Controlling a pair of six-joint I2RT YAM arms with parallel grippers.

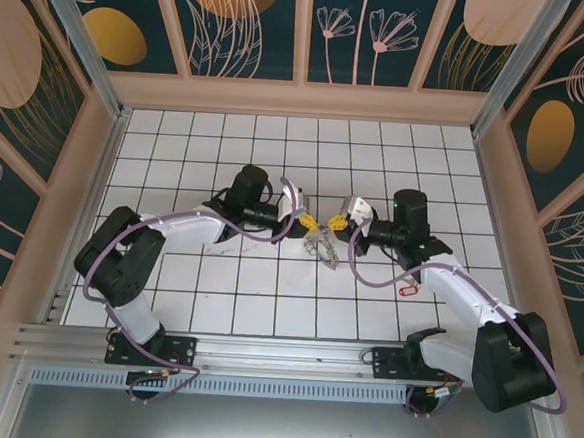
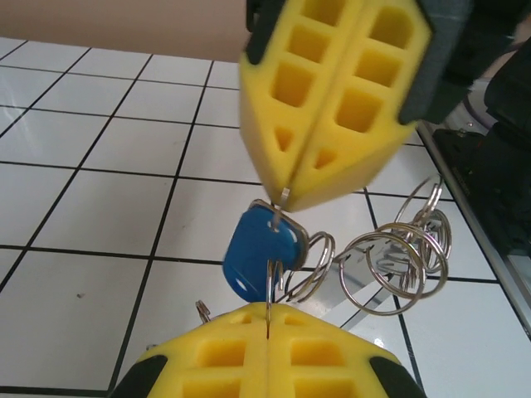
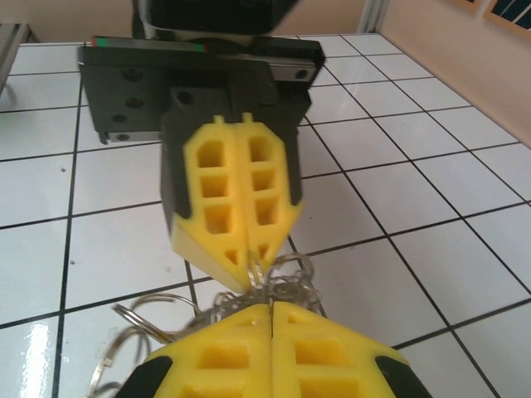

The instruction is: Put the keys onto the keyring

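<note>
Silvery wire gives us the most trouble. From above, the ring [image 1: 322, 247] is only a pale tangle over the table [image 1: 217, 294], just on the arm-base side of the two tool tips, and we cannot trace its hoop. From the left wrist, several of its loops [image 2: 390, 265] show beside a blue tag [image 2: 260, 253]. They hang clear of the tiles. Any key blade is too small to pick out.

The left tool [image 1: 310, 221] is closed all the way. In its own view its yellow fingers [image 2: 224, 356], cut off by the bottom edge, pinch a thin upright wire that rises to the tag's lower edge. The right tool [image 1: 338, 223] is closed just as tightly, and nips a sliver of wire at the top of the tag. We take both strands for parts of the ring, though we cannot say which loops they are.

From the right wrist the tag is hidden. There the tangle bunches between the two yellow tips, and more loops trail off blurred to the lower left.

The two tips face each other over the middle of the table, almost touching. Lavender cables [image 1: 98, 266] loop along both arms. A small red shape [image 1: 408, 284] lies on the tiles beside the right forearm, too small to name. Dark patterned panels [image 1: 245, 25] wall the table in, and a metal rail [image 1: 282, 357] runs along its near edge.
</note>
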